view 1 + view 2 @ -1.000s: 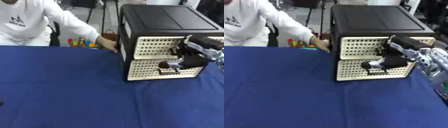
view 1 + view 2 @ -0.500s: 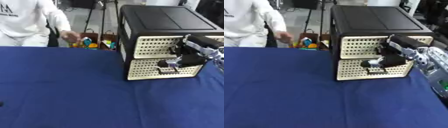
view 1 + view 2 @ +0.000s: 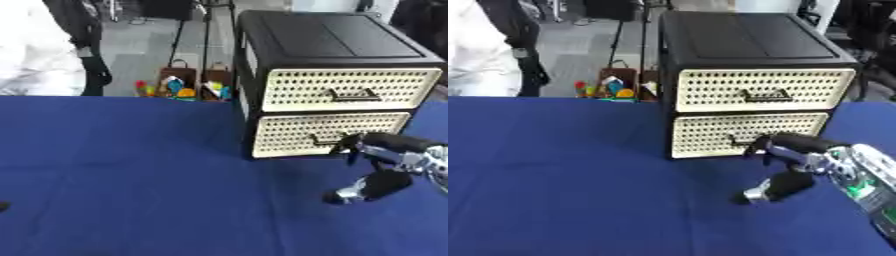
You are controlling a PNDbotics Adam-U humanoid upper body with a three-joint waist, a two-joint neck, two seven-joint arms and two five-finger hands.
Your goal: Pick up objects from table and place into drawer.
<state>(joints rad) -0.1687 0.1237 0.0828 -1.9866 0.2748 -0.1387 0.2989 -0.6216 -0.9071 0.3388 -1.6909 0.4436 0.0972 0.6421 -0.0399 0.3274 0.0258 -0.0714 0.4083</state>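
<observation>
We look down on a counter (image 3: 131, 175) covered in blue cloth, with a black drawer unit (image 3: 328, 75) standing on it towards the far right. The unit has two cream, perforated drawer fronts, one above the other: the upper drawer (image 3: 350, 89) and the lower drawer (image 3: 328, 132), each with a dark handle at its middle. Both fronts sit flush with the black frame, so both drawers look closed.

Our right hand (image 3: 785, 165) comes in from the right edge, low over the cloth just in front of the lower drawer. Its upper fingers (image 3: 776, 142) reach forward and curl near that drawer's handle (whether they touch it we cannot tell, since the picture is blurred there). The thumb (image 3: 767, 190) hangs down towards the cloth, well apart from the fingers, and nothing sits between them: the hand carries no object.

At the lower left edge of the left eye view a small dark shape (image 3: 3, 206) shows, too little of it to name, and we cannot make out our left hand.

Behind the counter, on the floor, stand open bags of bright toys (image 3: 188, 89), just left of the drawer unit.
</observation>
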